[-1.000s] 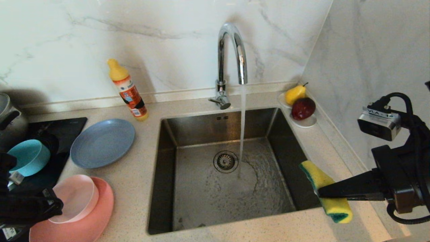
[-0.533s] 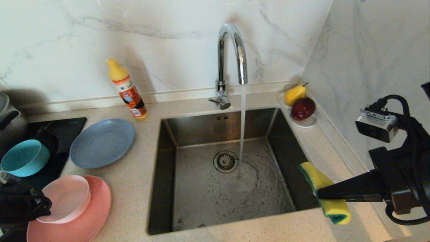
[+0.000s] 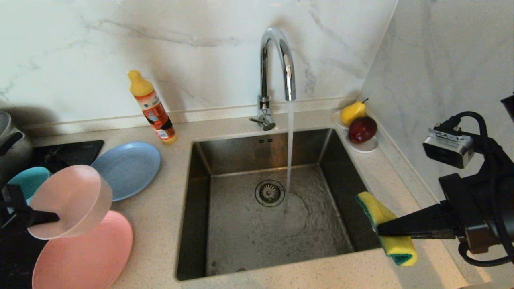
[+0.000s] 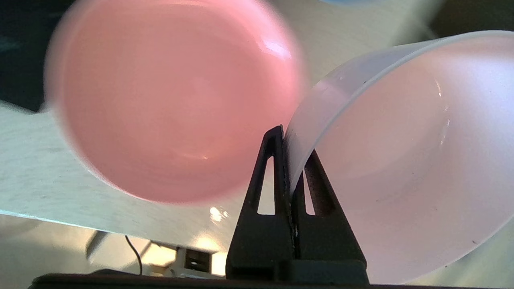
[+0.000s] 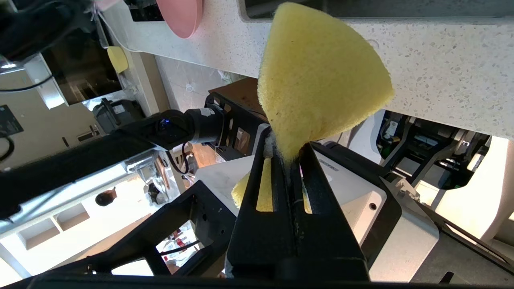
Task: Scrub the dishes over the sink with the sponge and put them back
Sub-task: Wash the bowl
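1. The left gripper (image 3: pixel 56 218) has its jaws clenched on the rim of the pale pink dish (image 3: pixel 68 200), holding it tilted above the salmon-pink plate (image 3: pixel 86 257) on the bench (image 3: pixel 160 224).
2. The right gripper (image 3: pixel 379 230) has its jaws pinched on the sponge (image 3: pixel 385 228) over the sink's (image 3: pixel 257 228) right front corner.
3. The blue-grey plate (image 3: pixel 130 166) lies left of the sink; the teal bowl (image 3: pixel 30 178), mostly hidden, seems to sit behind the held dish.
4. Water runs from the faucet (image 3: pixel 277 72).

Left gripper (image 3: pixel 56 218) and right gripper (image 3: pixel 379 230) both clamped tight.
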